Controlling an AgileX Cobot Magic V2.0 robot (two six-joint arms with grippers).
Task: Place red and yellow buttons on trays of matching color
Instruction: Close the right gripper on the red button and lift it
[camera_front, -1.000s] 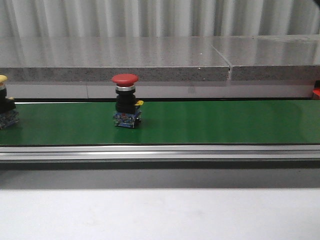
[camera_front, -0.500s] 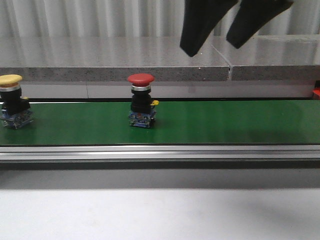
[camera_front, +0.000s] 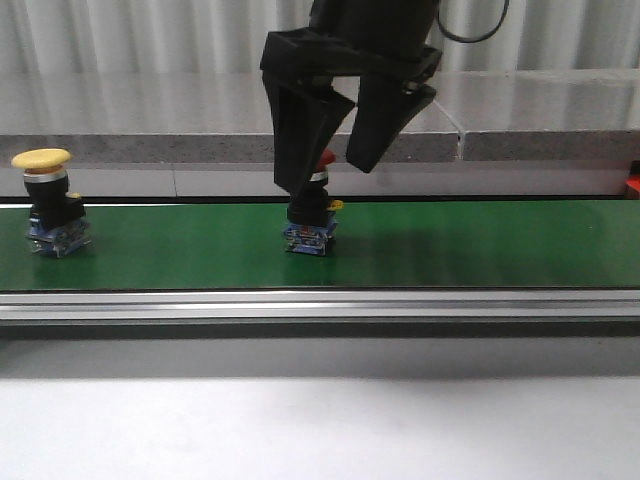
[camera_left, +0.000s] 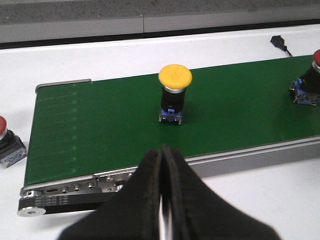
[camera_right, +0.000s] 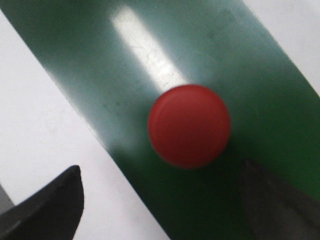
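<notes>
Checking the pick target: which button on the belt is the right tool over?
The red button mid-belt, between the open right tool fingers. The yellow button stands apart, far left.

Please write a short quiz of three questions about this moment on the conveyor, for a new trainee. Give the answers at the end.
1. True or false: the right claw is already shut on the red button.
2. Which button stands nearer to the left edge of the front view? A) the red button B) the yellow button C) neither, they touch
3. Fill in: both buttons stand upright on the ______ conveyor belt.

Key:
1. False. The jaws are open, one finger on each side of the red cap, not closed on it.
2. B. The yellow button is far left on the belt, well apart from the red one.
3. Green.
</notes>
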